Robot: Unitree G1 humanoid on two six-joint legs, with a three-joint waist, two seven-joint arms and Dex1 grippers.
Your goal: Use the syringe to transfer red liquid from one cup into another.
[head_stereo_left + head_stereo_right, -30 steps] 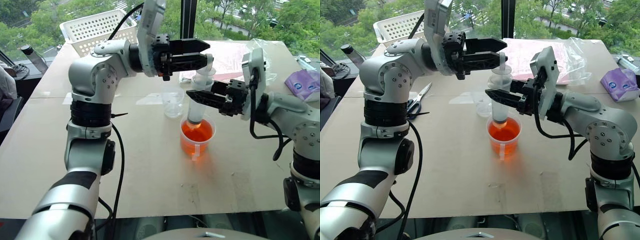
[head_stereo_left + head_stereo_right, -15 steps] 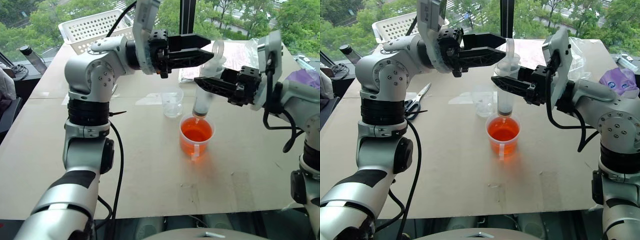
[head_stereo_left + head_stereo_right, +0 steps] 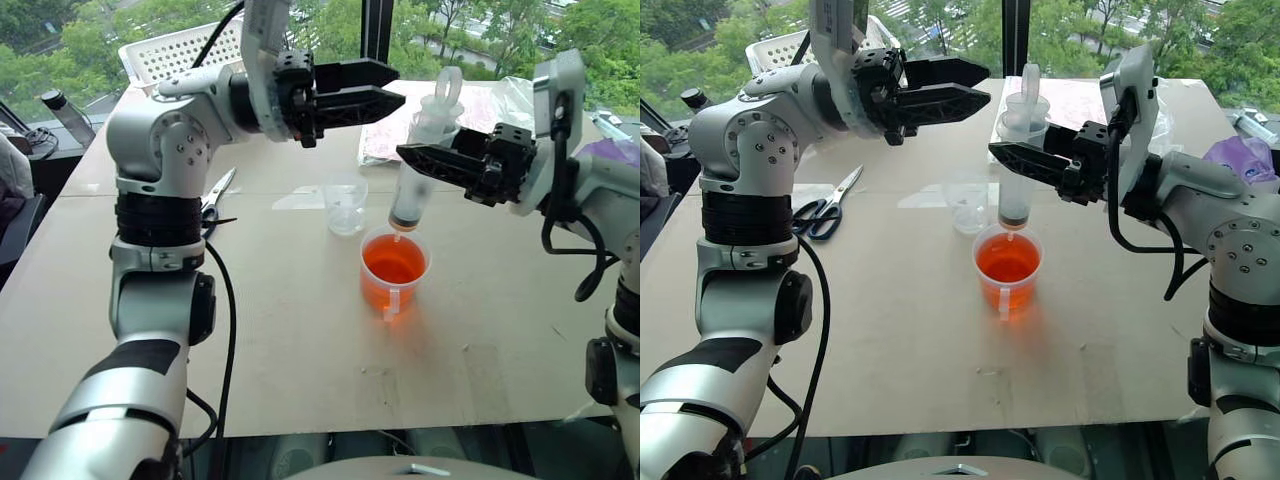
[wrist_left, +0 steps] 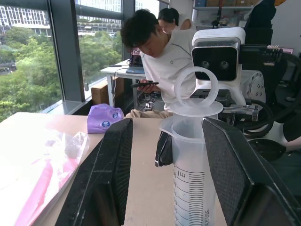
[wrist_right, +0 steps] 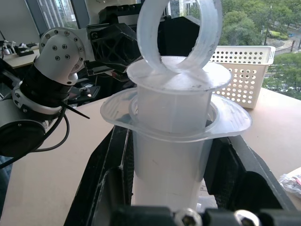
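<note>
Above the wide clear plastic cup (image 3: 393, 272) of orange-red liquid (image 3: 392, 266) at the middle of the brown surface (image 3: 300, 340), the right pincer (image 3: 425, 160) is clenched around the barrel of the large clear plastic syringe (image 3: 415, 180), holding it upright with its short tip just over the liquid and its white ring-topped plunger up. At about ten o'clock from that cup the small plain clear plastic cup (image 3: 345, 203) stands just beside it. The left pincer (image 3: 385, 85), at eleven o'clock and higher, has its jaws partly apart, holding nothing, the syringe's top seen between its fingers (image 4: 106, 179) from the wrist.
</note>
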